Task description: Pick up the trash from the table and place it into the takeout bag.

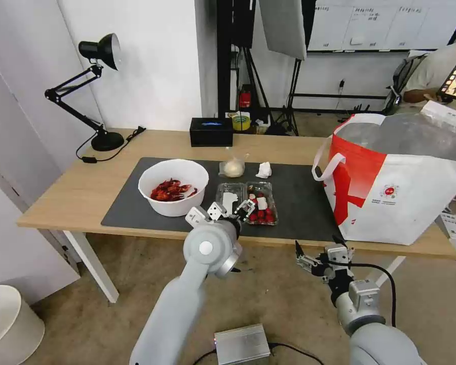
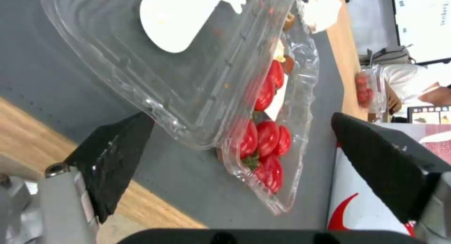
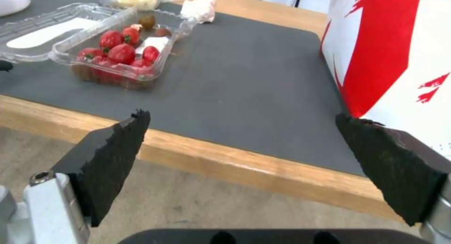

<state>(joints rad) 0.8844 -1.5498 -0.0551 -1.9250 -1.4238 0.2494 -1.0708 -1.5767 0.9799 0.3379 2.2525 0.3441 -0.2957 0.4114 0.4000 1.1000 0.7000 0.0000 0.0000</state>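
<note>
Light-wood table (image 1: pixel 76 195) carried a dark mat (image 1: pixel 304 203). From my head view the clear clamshell box (image 1: pixel 247 203) lay open near the mat's front edge, long axis along that edge; my left wrist view showed red fruit (image 2: pixel 265 138) inside. Left gripper (image 1: pixel 231 209) hovered over it, jaws spread; right gripper (image 1: pixel 316 256) hung just off the table's front edge, also spread.

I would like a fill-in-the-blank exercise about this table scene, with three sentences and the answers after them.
1. The left gripper hovers open over the ____ box of red fruit.
2. The white bowl holds red crayfish ____.
3. The right gripper waits open in front of the table edge, near the takeout ____.

Missing words: clamshell; shells; bag
</note>
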